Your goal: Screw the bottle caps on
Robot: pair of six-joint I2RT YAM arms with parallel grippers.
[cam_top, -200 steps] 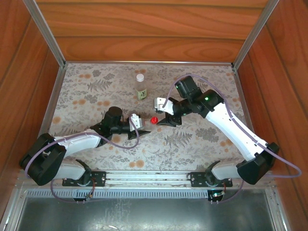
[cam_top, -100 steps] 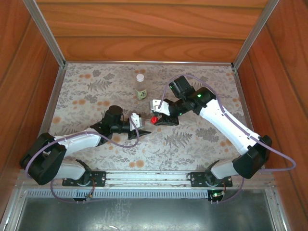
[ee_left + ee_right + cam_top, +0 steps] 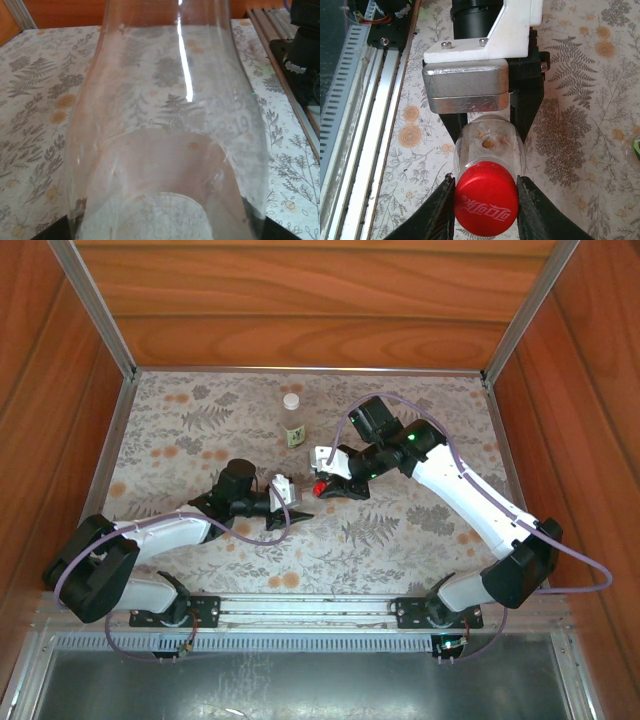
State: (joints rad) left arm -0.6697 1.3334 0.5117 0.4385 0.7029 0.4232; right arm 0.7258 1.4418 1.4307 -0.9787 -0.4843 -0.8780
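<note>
Two end effectors meet over the middle of the floral worktop [image 3: 180, 430]: the left end effector [image 3: 287, 502] is clenched on the short bottle [image 3: 490, 145], its neck pointing toward the right arm. The right end effector [image 3: 486, 212] grips the red cap [image 3: 486, 202], one finger on each side, with the cap seated on that bottle's mouth; how far it is threaded cannot be told. Labelled bottle [image 3: 293, 427] stands upright farther back, apart from both arms, white cap [image 3: 291, 399] on top.
</note>
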